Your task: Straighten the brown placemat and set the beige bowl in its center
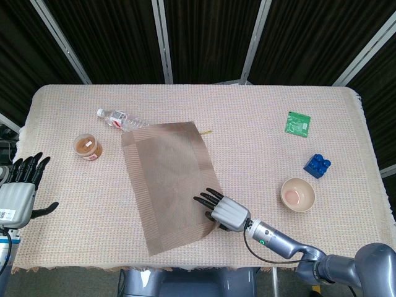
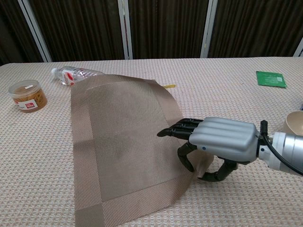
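Right hand (image 2: 215, 142) hides brown placemat's (image 2: 123, 142) gripped edge.

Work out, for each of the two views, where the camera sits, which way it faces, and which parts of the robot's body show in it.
Head view: high above the near table edge, looking steeply down on the whole table; left hand at the left edge, right hand and forearm at the bottom.
Chest view: well above the table top, facing at a downward slant across the table toward the dark curtains; only the right hand shows.
Shared: right hand on the brown placemat, beige bowl, bottle, jar, green packet.
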Controlling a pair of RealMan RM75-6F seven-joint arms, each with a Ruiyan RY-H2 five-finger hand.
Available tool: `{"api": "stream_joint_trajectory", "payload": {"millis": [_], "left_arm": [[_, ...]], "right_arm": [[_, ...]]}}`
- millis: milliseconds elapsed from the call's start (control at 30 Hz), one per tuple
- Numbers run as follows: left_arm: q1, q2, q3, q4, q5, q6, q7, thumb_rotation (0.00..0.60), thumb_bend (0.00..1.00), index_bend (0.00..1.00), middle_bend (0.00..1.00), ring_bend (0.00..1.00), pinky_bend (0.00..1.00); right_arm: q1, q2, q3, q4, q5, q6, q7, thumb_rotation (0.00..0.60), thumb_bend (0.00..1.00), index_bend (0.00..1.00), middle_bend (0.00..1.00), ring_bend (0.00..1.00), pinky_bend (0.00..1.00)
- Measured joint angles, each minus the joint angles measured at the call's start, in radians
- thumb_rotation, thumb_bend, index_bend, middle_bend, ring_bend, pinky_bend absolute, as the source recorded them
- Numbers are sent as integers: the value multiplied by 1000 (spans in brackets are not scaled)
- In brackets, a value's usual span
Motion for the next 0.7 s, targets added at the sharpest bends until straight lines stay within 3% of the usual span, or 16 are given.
{"api": "stream_joint_trajectory", "payload": {"millis": [367, 700], "left_arm": [[3, -1, 4, -4, 9, 2, 2, 600, 141, 0, 0, 0, 0], [7, 0, 15, -12, 32, 5, 2, 600, 141, 0, 0, 0, 0]], "right_arm": [[-16, 7, -22, 4, -23, 49, 21, 600, 321, 650, 0, 0, 0], [-63, 136, -102, -63, -123, 184, -9, 600, 321, 663, 1, 0, 0]]}}
